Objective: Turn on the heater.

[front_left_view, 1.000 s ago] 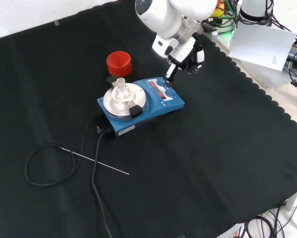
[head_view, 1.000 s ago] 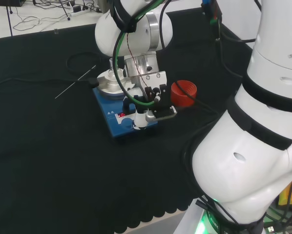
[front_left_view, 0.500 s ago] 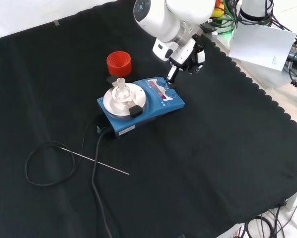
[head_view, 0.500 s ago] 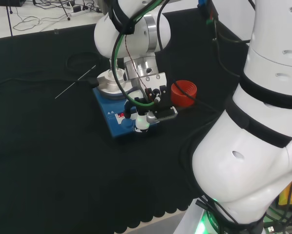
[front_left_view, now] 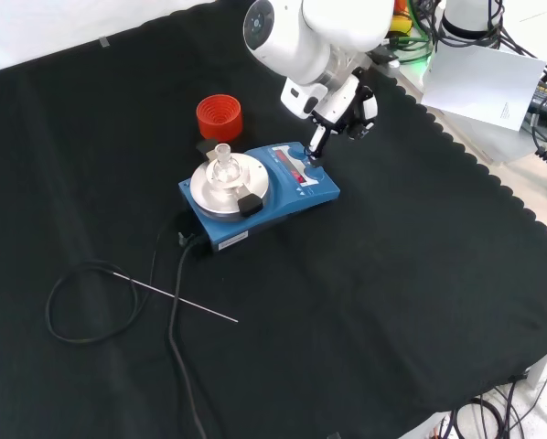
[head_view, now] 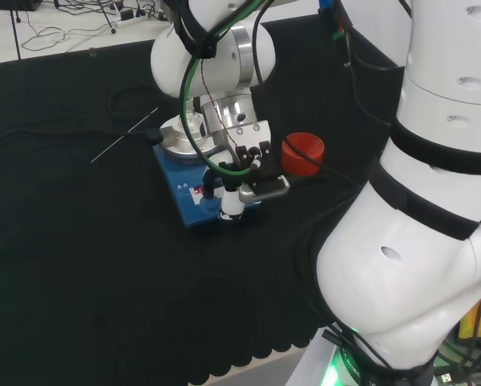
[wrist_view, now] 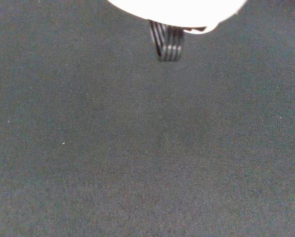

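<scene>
since a second ago the arm's round white link has swung a little to the left in the head view, and the robot hand [head_view: 239,183] has edged with it along the near end of the heater [front_left_view: 260,195]; in the front view one finger [front_left_view: 316,146] points down at the heater's control end, the tip at or just above the blue knob [front_left_view: 316,171]. the heater, the red ribbed ring [front_left_view: 219,116] and the thin rod [front_left_view: 175,298] lie where they did.

the heater sits near the middle of the surface [front_left_view: 420,274], with a small clear glass piece [front_left_view: 223,167] on its round plate. whether the fingertip touches the knob cannot be told. the other fingers look folded in, grasping nothing. the link hides part of the plate in the head view.

wide bare cloth lies to the right of the heater and nearer the camera in the front view; the scalloped edge is well apart. the black cable [front_left_view: 177,347] trails off toward the near edge.
</scene>
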Tool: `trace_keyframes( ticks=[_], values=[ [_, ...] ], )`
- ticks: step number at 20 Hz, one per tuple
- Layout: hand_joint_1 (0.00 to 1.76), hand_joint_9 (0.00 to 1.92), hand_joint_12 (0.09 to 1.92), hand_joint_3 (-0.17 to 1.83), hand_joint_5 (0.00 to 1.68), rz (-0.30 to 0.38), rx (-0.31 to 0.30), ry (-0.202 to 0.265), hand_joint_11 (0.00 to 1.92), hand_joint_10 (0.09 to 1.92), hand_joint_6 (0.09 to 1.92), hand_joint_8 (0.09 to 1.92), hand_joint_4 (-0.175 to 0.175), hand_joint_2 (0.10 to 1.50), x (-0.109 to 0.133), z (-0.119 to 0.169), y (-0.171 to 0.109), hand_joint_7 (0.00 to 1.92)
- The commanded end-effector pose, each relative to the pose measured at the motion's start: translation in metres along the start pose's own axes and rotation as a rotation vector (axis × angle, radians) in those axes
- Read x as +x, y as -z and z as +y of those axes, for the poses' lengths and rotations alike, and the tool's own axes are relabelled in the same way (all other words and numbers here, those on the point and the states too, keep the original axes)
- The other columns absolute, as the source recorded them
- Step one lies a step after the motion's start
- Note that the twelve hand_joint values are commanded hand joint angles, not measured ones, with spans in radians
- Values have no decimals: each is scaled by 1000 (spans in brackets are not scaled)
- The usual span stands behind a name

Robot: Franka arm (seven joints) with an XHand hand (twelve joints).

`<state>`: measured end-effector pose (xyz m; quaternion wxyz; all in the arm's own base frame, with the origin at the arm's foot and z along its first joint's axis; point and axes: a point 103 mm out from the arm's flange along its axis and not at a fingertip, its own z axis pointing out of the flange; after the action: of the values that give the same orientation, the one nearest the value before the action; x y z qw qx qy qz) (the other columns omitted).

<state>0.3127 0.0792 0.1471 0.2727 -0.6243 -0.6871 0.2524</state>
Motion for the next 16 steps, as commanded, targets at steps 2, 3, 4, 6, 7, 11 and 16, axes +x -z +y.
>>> trace_keyframes(
  ticks=[2,3,4,6,7,11,16],
  values=[
    [1449,1703,1398,1116,288,-11,9,-6,1312,1653,592,1531,-37,640,2,1,0,1659],
    [1449,1703,1398,1117,288,-12,10,-7,1312,1653,592,1530,-36,639,2,1,0,1660],
    [1449,1703,1399,1118,289,-12,12,-7,1312,1653,593,1530,-36,639,2,2,0,1660],
    [1449,1703,1399,1120,290,-11,16,-6,1312,1653,593,1530,-36,638,2,2,1,1661],
    [1449,1703,1400,1121,292,-11,19,-6,1312,1653,594,1530,-36,638,2,3,1,1661],
    [1449,1703,1401,1124,296,-17,25,-7,1313,1653,597,1529,-37,637,1,6,1,1662],
    [1449,1703,1402,1128,297,-17,29,-11,1313,1653,601,1528,-37,635,1,6,1,1663]
  ],
)
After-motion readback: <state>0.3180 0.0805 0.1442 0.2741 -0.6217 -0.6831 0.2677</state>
